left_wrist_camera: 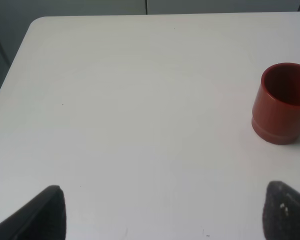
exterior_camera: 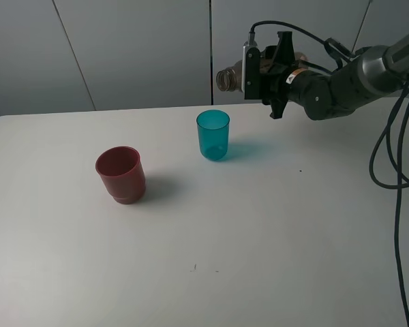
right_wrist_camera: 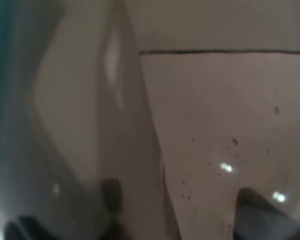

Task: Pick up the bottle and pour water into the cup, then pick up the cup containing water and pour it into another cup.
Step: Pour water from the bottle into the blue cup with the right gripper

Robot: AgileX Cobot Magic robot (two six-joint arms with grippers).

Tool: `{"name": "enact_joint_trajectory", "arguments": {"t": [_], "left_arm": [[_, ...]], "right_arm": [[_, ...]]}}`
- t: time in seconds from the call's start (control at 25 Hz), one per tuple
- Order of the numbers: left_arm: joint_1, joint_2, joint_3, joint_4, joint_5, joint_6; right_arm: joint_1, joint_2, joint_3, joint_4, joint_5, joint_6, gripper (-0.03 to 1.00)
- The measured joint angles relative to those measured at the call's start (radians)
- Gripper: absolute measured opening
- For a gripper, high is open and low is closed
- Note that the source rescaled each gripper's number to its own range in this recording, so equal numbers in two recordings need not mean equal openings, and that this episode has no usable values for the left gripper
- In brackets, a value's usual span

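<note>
The smoky grey-brown bottle lies tipped almost level in the air, its open neck pointing left, above and to the right of the teal cup. My right gripper is shut on the bottle's body. In the right wrist view the translucent bottle fills the picture, with the dark fingertips at its edge. The teal cup stands upright on the white table. The dark-red cup stands upright to its left. My left gripper hovers open over bare table, well short of the red cup.
Black cables hang down at the right side of the table. Grey wall panels rise behind the table's far edge. The table's rounded far-left corner appears in the left wrist view.
</note>
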Motion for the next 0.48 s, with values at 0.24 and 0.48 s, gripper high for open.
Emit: {"name": "enact_joint_trajectory", "arguments": {"t": [0.24, 0.48], "left_arm": [[0.000, 0.000, 0.000, 0.000, 0.000, 0.000], [0.000, 0.000, 0.000, 0.000, 0.000, 0.000]], "right_arm": [[0.000, 0.000, 0.000, 0.000, -0.018, -0.033, 0.00], [0.000, 0.000, 0.000, 0.000, -0.018, -0.061, 0.00]]}}
